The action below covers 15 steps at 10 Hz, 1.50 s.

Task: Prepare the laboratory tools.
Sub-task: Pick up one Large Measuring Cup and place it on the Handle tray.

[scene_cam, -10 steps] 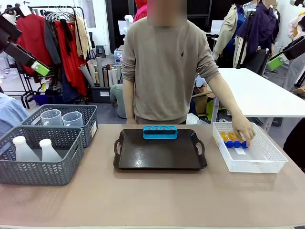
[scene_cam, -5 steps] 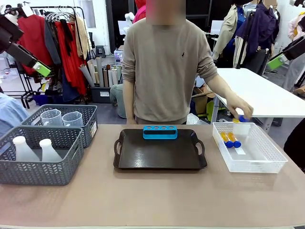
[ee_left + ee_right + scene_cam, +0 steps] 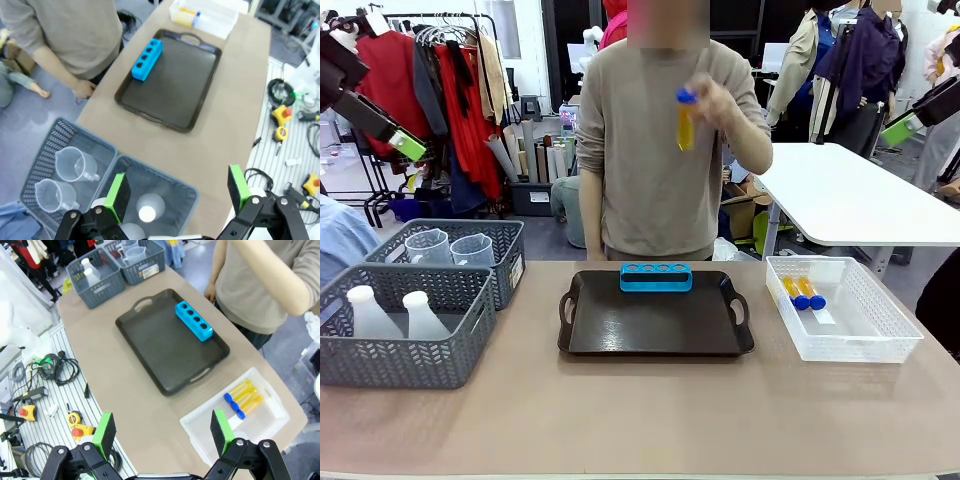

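Observation:
A person's hand holds a small yellow tube [image 3: 686,122] with a blue cap at chest height, above the table. More such tubes [image 3: 800,292] [image 3: 243,398] lie in the white mesh basket [image 3: 880,340]. The blue four-hole rack [image 3: 656,276] [image 3: 147,59] [image 3: 194,321] stands empty at the far edge of the dark tray [image 3: 655,335]. Two clear beakers [image 3: 450,247] [image 3: 75,165] and two white flasks [image 3: 390,312] sit in the grey baskets. My left gripper [image 3: 405,145] [image 3: 177,192] hangs open high over those baskets. My right gripper [image 3: 898,128] [image 3: 162,431] is open, high at the right.
The two grey baskets [image 3: 470,330] stand side by side at the table's left. A white table [image 3: 860,200] and clothes racks are behind the person. The near half of the tabletop [image 3: 650,420] is bare. Cables and tools lie on a white slatted platform beside the table.
The person's hand took one tube out of the white mesh basket and raised it to chest height. Both arms have stayed still.

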Each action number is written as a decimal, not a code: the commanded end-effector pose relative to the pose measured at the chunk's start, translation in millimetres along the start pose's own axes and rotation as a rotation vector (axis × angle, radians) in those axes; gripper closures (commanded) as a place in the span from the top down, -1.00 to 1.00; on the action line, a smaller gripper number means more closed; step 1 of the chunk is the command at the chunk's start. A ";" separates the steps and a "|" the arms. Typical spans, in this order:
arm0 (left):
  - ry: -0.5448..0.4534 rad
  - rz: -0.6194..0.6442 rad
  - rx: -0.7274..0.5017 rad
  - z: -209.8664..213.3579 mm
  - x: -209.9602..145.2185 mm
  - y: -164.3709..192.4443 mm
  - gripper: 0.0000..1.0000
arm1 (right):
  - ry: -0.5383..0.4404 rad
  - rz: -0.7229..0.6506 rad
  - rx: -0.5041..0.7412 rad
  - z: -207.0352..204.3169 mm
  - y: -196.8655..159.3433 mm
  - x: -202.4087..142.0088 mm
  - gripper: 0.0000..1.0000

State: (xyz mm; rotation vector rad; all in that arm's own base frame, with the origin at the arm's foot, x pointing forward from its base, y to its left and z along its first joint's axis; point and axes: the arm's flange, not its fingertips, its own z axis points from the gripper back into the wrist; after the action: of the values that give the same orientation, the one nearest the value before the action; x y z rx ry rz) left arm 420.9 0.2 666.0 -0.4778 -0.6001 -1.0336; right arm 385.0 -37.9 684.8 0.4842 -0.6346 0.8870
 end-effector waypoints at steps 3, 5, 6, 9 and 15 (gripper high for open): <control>0.334 -0.083 0.124 -63.1 16.1 26.8 1.00 | -0.012 0.009 0.007 0.5 1.5 1.4 1.00; 0.468 0.064 0.258 -105.3 10.1 45.4 1.00 | -0.012 0.009 0.007 0.5 1.5 1.4 1.00; 0.490 0.144 0.318 -122.0 0.2 56.9 1.00 | -0.012 0.009 0.007 0.5 1.5 1.4 1.00; 0.462 0.249 0.362 -150.6 -25.5 72.8 1.00 | -0.012 0.009 0.007 0.5 1.5 1.4 1.00; 0.628 0.332 0.426 -157.9 -16.2 90.9 1.00 | -0.012 0.009 0.007 0.5 1.5 1.4 1.00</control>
State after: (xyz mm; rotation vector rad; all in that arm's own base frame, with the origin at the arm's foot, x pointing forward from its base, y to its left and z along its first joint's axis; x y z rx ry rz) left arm 519.8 -43.4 530.8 0.0905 -0.2342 -0.7249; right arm 384.6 -38.0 685.1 0.4836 -0.6337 0.8871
